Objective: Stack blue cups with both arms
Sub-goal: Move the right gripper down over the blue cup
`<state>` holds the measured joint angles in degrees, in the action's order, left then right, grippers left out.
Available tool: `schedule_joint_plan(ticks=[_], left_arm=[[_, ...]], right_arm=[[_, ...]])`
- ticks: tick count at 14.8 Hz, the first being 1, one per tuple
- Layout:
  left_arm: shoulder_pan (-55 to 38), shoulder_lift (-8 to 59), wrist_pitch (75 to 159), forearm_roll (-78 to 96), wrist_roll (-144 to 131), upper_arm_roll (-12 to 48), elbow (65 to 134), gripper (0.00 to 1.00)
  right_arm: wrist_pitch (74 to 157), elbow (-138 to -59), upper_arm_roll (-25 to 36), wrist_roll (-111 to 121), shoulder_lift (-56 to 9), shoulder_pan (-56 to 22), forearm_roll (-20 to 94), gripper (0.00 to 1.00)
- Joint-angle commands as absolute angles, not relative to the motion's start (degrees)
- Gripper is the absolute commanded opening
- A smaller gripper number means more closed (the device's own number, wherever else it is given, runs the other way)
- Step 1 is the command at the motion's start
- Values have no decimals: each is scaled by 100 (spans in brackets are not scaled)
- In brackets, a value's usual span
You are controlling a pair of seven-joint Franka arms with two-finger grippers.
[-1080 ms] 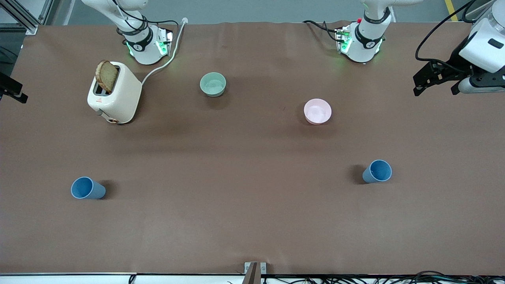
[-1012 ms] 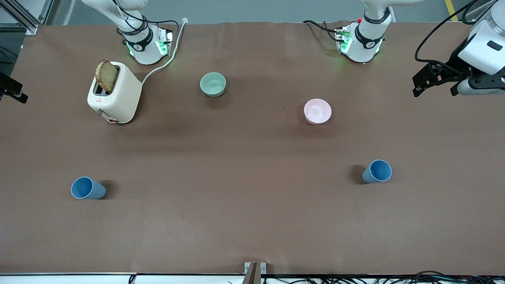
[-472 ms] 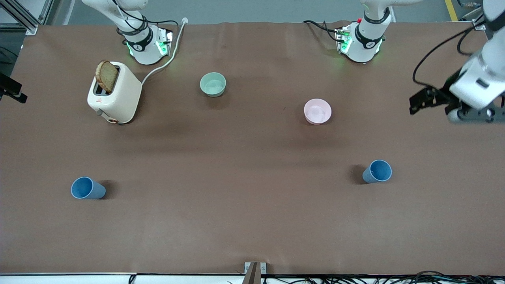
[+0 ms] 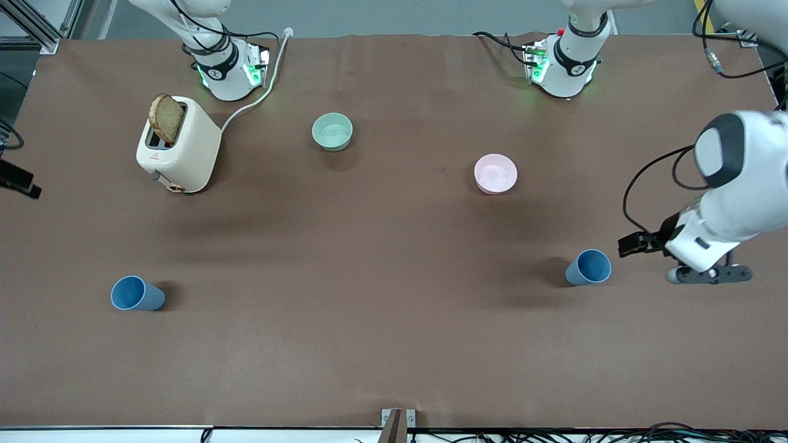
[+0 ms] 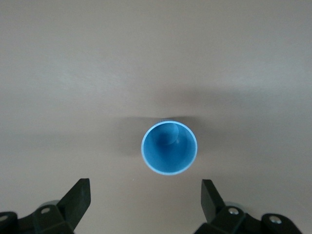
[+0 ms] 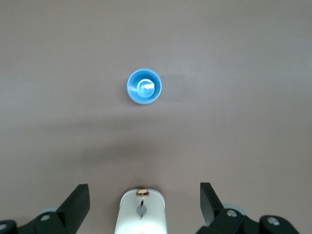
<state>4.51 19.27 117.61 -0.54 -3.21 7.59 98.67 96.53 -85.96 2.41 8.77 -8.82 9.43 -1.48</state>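
We see the left tool (image 5: 144,207) spread wide and holding nothing, hanging over the brown tabletop (image 4: 381,258) just beside an upright blue plastic tumbler (image 4: 588,267) toward the left arm's end. The right tool (image 6: 144,207) is equally wide apart and empty; its wrist view shows it, above the cream toaster (image 4: 178,151), with the second blue tumbler (image 4: 136,294) nearer the front camera.

Plain blue cups (image 4: 589,267), brown table (image 4: 394,320)

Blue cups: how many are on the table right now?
2. One blue cup stands upright toward the left arm's end, beside the left gripper; the other blue cup stands upright toward the right arm's end. Neither is held.
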Motion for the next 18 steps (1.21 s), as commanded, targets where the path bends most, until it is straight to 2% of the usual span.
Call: schedule_joint_plan(ticks=[1, 4, 7, 9, 10, 12, 13, 14, 16, 18], left_arm=[[448, 2178, 12171, -79, -185, 782, 10106, 98], [457, 2268, 12926, -263, -167, 782, 10730, 75], [466, 2407, 13288, -316, -167, 773, 10942, 67], [466, 2557, 13350, -308, -167, 773, 10907, 57], [466, 2575, 13394, -308, -167, 773, 10916, 48], [448, 2680, 13403, -308, -167, 773, 10872, 17], [440, 2689, 13412, -316, -167, 773, 10863, 5], [431, 2707, 13421, -308, -176, 782, 10855, 1], [405, 2655, 13535, -308, -193, 826, 10820, 0], [396, 2488, 13518, -290, -342, 1114, 10819, 0]], right_arm=[[10219, -8525, 149, 1011, -1474, 1090, -88, 100], [10825, -8517, 141, 1019, -2151, 1195, -97, 100], [11231, -8525, 132, 1046, -2653, 1178, -88, 100], [11346, -8499, 123, 1037, -3013, 1195, -79, 100], [11512, -8490, 123, 1037, -3180, 1204, -88, 100], [11864, -8464, 114, 1072, -3479, 1204, -114, 100], [11926, -8377, 114, 1272, -3620, 1195, -114, 100], [11927, -8245, 106, 1405, -3734, 1195, -97, 100], [11935, -8112, 105, 1380, -3876, 1160, -105, 100], [11979, -8112, 97, 1397, -3955, 1204, -44, 97]])
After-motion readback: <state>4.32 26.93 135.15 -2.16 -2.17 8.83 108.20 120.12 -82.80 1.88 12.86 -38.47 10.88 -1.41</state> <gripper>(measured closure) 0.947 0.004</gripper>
